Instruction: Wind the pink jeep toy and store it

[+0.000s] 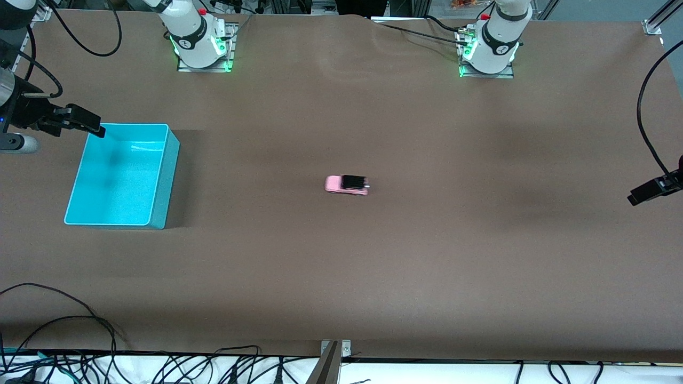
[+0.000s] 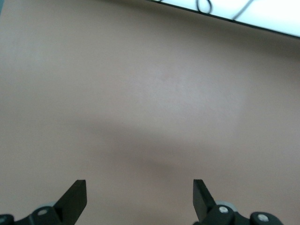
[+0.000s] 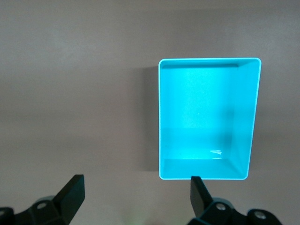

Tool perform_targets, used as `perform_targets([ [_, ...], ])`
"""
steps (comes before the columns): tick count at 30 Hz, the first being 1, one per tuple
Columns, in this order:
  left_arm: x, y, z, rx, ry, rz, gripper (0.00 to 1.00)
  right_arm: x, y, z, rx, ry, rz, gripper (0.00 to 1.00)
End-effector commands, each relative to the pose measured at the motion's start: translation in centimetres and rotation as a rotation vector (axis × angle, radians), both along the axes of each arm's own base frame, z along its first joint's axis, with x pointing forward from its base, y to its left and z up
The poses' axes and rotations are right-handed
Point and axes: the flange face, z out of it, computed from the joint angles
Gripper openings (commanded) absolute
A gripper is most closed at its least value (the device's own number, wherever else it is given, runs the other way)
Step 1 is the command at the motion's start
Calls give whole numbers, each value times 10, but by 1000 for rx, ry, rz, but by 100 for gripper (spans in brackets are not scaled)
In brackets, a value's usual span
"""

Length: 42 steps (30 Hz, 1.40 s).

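At the table's (image 1: 373, 277) centre sits the pink jeep toy (image 1: 347, 185), light, rigid; grip its sides. Left gripper (image 2: 139, 199) and right gripper (image 3: 136, 197) hover at opposite table ends, fingers apart, empty.

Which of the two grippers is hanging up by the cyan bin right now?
The right gripper, fingers open, hangs over the cyan bin's rim at the right arm's end of the table. The left gripper, also open, waits over bare table at the left arm's end.
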Motion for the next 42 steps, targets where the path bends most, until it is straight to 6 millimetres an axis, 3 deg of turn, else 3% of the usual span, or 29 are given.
perform_targets([
  [1, -2, -15, 24, -36, 12, -116, 100, 3, 0, 5, -9, -10, -2, 100],
  [4, -6, -27, 33, -45, 8, -136, 100, 5, 0, 4, -9, -17, -2, 100],
  [9, -21, -37, 65, -105, -45, -134, 100, 5, 0, 5, -9, -22, -2, 100],
  [13, -27, -46, 73, -108, -52, -148, 100, 6, 0, 4, -9, -20, -2, 100],
  [17, -27, -59, 67, -112, -39, -172, 100, 6, 0, 4, -9, -20, -2, 100],
  [26, -30, -59, 59, -112, -15, -168, 100, 7, 2, 3, -8, -24, 1, 100],
  [42, -37, -53, 62, -97, -16, -147, 100, 8, 3, 9, 10, -41, 4, 100],
])
